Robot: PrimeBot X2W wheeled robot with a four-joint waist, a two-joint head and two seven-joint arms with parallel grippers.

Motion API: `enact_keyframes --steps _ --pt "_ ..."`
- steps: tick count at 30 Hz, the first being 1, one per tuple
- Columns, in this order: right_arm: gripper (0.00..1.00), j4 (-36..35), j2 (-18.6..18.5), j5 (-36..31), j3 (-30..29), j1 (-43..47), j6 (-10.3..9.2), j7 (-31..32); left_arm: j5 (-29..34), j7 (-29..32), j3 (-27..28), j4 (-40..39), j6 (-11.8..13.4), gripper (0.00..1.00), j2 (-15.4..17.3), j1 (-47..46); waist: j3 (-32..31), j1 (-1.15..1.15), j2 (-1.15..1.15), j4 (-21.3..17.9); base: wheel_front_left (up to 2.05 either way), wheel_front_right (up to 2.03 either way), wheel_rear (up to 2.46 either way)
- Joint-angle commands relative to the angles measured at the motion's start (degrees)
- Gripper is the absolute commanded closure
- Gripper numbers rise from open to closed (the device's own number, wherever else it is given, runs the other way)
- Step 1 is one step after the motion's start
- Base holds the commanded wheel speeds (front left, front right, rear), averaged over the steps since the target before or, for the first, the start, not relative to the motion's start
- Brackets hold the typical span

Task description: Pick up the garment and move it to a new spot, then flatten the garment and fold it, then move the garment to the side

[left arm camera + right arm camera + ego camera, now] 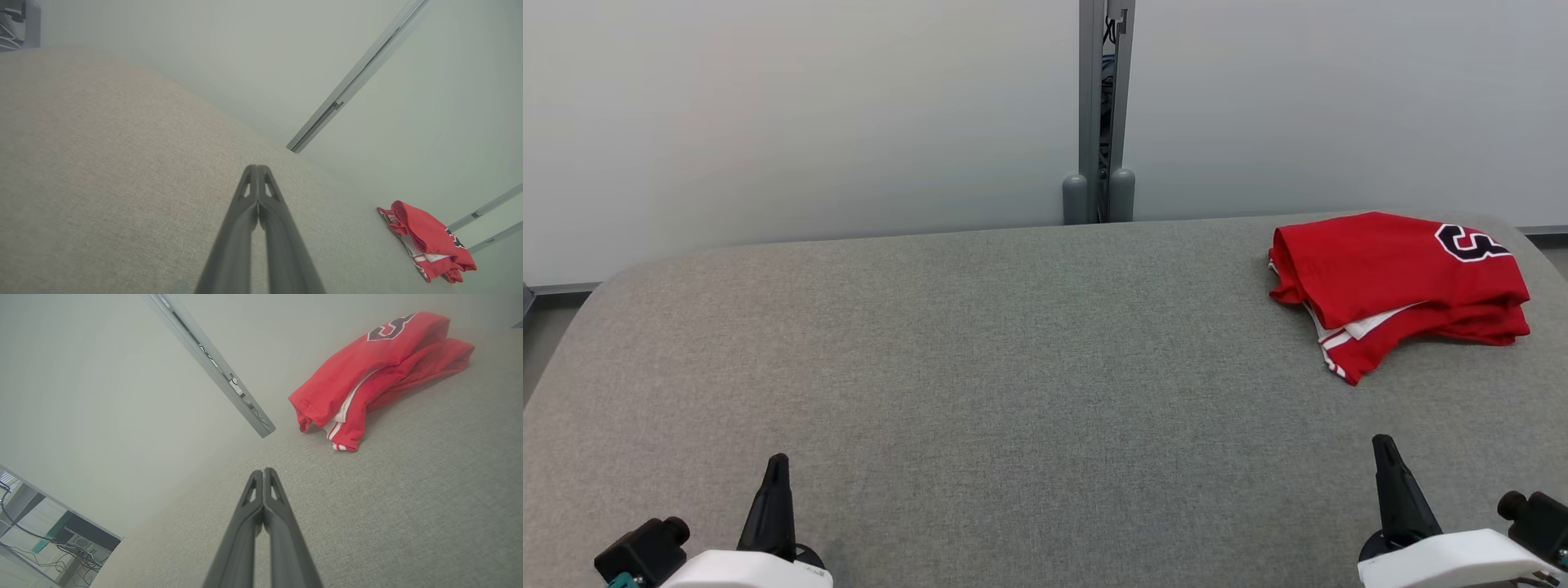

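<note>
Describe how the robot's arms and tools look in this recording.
The left tool and right tool each have two long, tapering black fingers with small triangular cut-outs near the tips. Each is mounted on a glossy white wrist shell, with a black knobbed block on its outer side. A small teal part shows beneath the left block.

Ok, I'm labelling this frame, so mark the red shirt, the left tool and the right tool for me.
red shirt [1372, 265], head view, on its top red layer.
left tool [778, 462], head view, at its closed fingertips.
right tool [1382, 443], head view, at its closed fingertips.
</note>
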Motion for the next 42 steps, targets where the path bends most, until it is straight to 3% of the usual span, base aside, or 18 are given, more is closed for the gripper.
enact_keyframes --steps 1,42 --pt "1.00 -0.41 -0.49 2.09 -0.60 -1.97 0.01 0.57 -2.08 0.42 0.54 -0.55 -0.42 1.00 0.26 -2.15 0.05 0.00 0.00 0.03 0.00 0.00 0.00" --pt "1.00 0.52 -0.83 28.57 -4.08 -5.23 0.01 6.52 -28.58 8.21 4.26 1.74 -2.97 1.00 0.45 -7.68 1.49 0.00 0.00 0.66 0.00 0.00 0.00"
